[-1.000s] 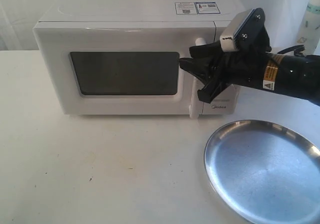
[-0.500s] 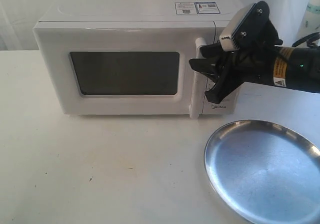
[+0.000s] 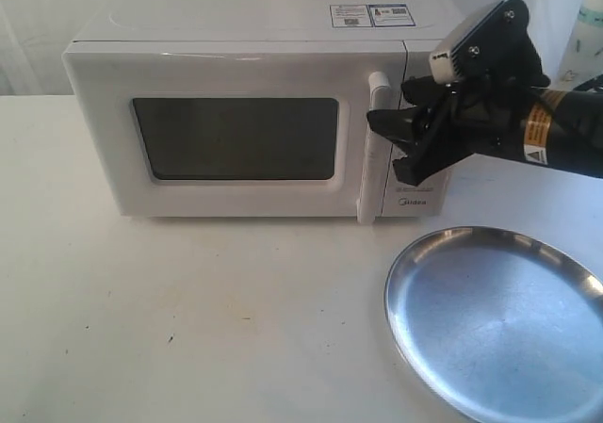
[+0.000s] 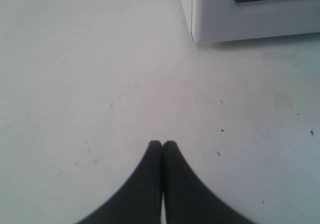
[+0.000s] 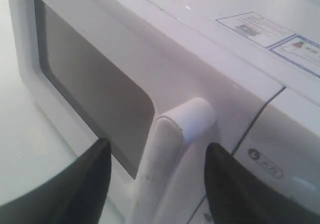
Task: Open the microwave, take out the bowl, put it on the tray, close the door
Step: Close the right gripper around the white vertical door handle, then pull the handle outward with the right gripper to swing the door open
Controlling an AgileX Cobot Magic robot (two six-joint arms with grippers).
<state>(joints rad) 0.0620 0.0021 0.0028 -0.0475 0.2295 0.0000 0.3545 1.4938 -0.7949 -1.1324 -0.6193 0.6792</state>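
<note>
The white microwave [image 3: 198,27] stands at the back of the table with its door [image 3: 104,140] closed. The dark window shows nothing inside, so the bowl is hidden. My right gripper [image 3: 388,146] is open and straddles the vertical bar handle [image 3: 372,150]. In the right wrist view the handle [image 5: 172,159] lies between the spread fingers [image 5: 85,184] without touching either. The silver tray [image 3: 499,319] lies empty at the front right. My left gripper [image 4: 162,144] is shut on nothing, low over the bare table, with a microwave [image 4: 240,14] corner beyond it.
The white table [image 3: 188,310] spreads in front of the microwave. A pale bottle-like object [image 3: 586,37] stands at the far right edge behind my right arm. The dial panel [image 5: 295,149] sits just beside the handle.
My right gripper has slid to the right, from overlapping the door's right edge to straddling the handle. The door stays closed and the tray has not moved.
</note>
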